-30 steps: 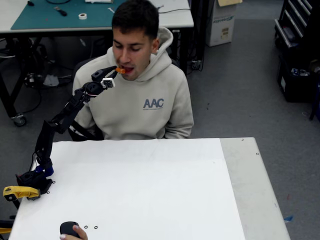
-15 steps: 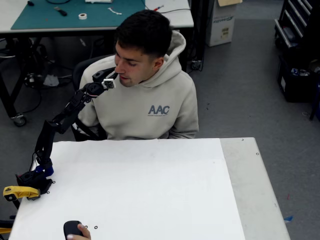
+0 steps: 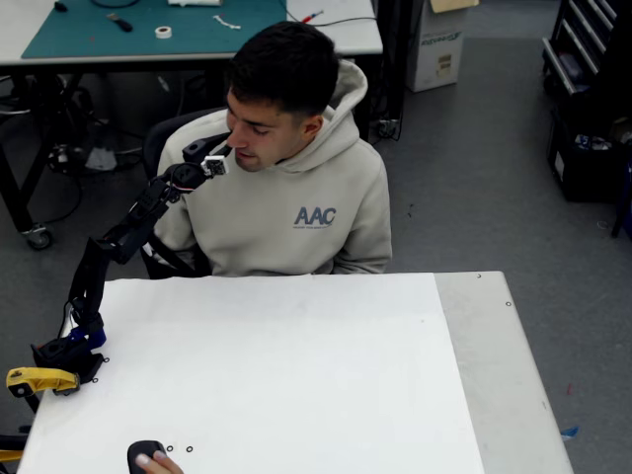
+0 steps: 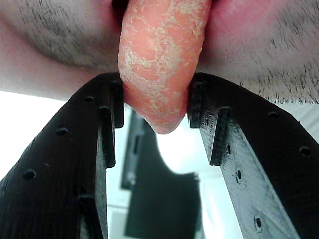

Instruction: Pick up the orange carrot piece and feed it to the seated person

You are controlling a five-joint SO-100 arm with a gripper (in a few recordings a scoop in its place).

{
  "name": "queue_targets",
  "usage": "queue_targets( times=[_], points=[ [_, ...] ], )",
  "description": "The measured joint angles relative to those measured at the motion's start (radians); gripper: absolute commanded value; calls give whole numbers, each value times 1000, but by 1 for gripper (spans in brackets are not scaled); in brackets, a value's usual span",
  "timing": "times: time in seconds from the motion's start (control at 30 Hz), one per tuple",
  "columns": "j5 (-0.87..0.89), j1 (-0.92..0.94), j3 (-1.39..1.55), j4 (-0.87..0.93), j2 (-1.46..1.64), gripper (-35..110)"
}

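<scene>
In the wrist view the orange carrot piece (image 4: 162,59) stands upright between my black fingers, its top end inside the seated person's lips. My gripper (image 4: 155,94) is shut on its lower part, with a pad pressing each side. In the fixed view the seated person (image 3: 286,197), in a beige hoodie with "AAC" lettering, leans forward with the head bent over my gripper (image 3: 225,153). The arm reaches up from the table's left edge to the mouth. The head hides the carrot there.
The white table (image 3: 276,375) fills the foreground. A yellow clamp (image 3: 38,379) holds the arm's base at its left edge. A hand rests on a black object (image 3: 146,456) at the bottom edge. Behind the person is a desk with a green mat (image 3: 138,30).
The person has leaned forward and lowered the head onto the carrot, which no longer shows in the fixed view. The arm has stayed in place.
</scene>
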Motion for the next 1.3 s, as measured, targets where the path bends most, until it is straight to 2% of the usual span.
queue_targets(
  times=[0.2,0.3,0.77,1.03,1.3],
  points=[
    [-9,3,0,0,0,30],
    [-9,3,0,0,0,36],
    [-9,-18,0,0,0,30],
    [-9,-123,0,0,0,30],
    [5,-147,0,0,0,29]
  ],
)
